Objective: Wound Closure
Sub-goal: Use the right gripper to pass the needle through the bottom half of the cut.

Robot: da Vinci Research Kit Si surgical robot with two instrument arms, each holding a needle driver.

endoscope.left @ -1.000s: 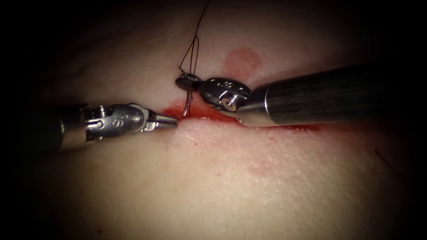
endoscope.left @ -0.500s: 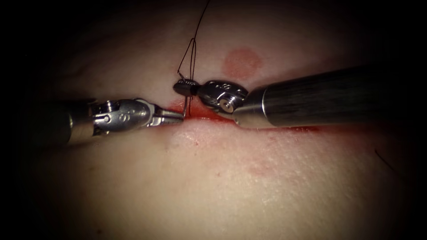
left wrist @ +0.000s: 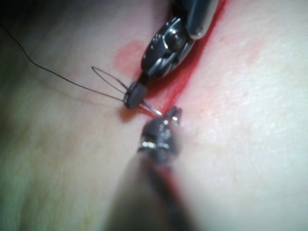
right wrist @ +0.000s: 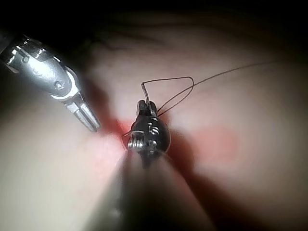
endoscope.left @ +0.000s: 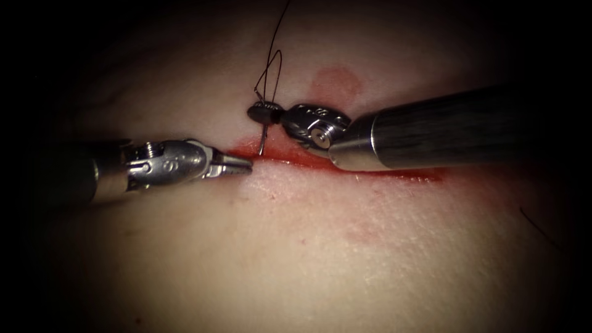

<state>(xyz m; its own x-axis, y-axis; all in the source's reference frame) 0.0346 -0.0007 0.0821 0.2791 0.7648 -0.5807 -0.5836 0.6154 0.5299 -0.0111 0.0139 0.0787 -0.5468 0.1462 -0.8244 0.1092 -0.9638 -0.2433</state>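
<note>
Right end effector: my right arm's steel wristed end effector point(endoscope.left: 259, 113), entering from the right of the endoscope frame, is clamped on the thin curved steel needle point(endoscope.left: 264, 140) near its thread end, so the curve hangs down from it toward the cut.
Needle position: just above centre of the endoscope frame, its lower end at the upper lip of the narrow red-lined cut point(endoscope.left: 345, 165); I cannot tell whether the point sits in the tissue or only touches it.
Thread: the fine dark suture thread point(endoscope.left: 271, 71) makes a small loop above my right end effector and runs off the top of the frame; in the right wrist view the same loop point(right wrist: 173, 91) stands off the tool tip.
Left end effector: my left arm's steel end effector point(endoscope.left: 237, 165), from the left of the frame, looks closed and holds nothing; I judge it is just beside the needle's lower end, drawing away from it.
Tissue look: the pale pink pork belly tissue point(endoscope.left: 296, 259) is moist, with glossy red fluid point(endoscope.left: 290, 157) along the cut and a round reddish blotch point(endoscope.left: 336, 83) above it.
</note>
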